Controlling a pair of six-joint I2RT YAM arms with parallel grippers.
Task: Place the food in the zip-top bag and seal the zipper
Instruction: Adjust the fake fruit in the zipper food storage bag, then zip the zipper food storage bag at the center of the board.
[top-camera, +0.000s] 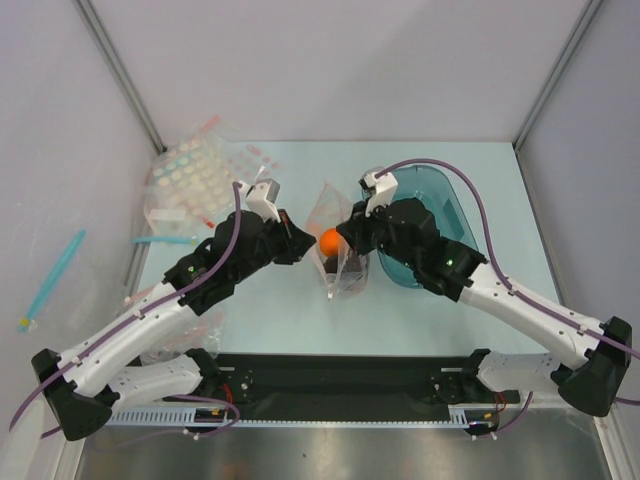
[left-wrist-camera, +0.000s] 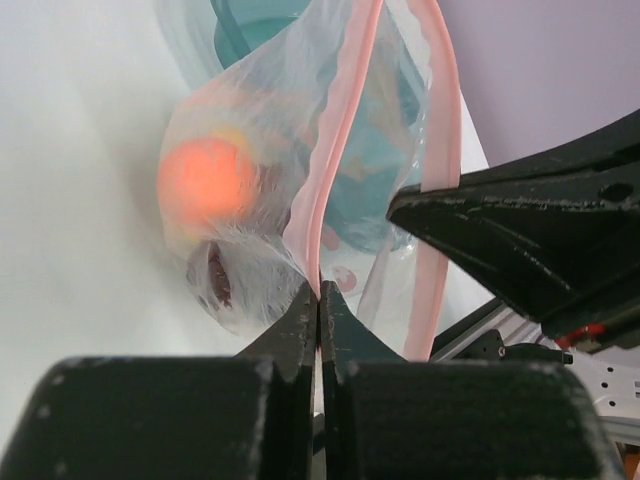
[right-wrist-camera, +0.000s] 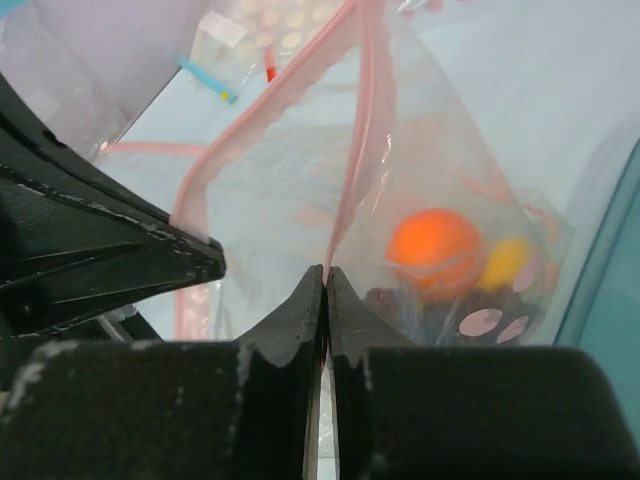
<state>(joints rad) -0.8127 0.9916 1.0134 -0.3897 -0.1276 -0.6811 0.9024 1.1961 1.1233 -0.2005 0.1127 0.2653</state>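
A clear zip-top bag hangs over the middle of the table between my two grippers. Its pale pink zipper runs up from my left gripper, which is shut on the strip. My right gripper is shut on the opposite zipper strip, and the two strips stand apart with the mouth gaping. Inside the bag lies the food: an orange, a yellow piece and dark grapes. From above, the left gripper and right gripper flank the orange.
The teal tray sits right behind the right arm. Clear bags with pastel dots and a bag with a blue strip lie at the back left. White walls enclose the table on three sides.
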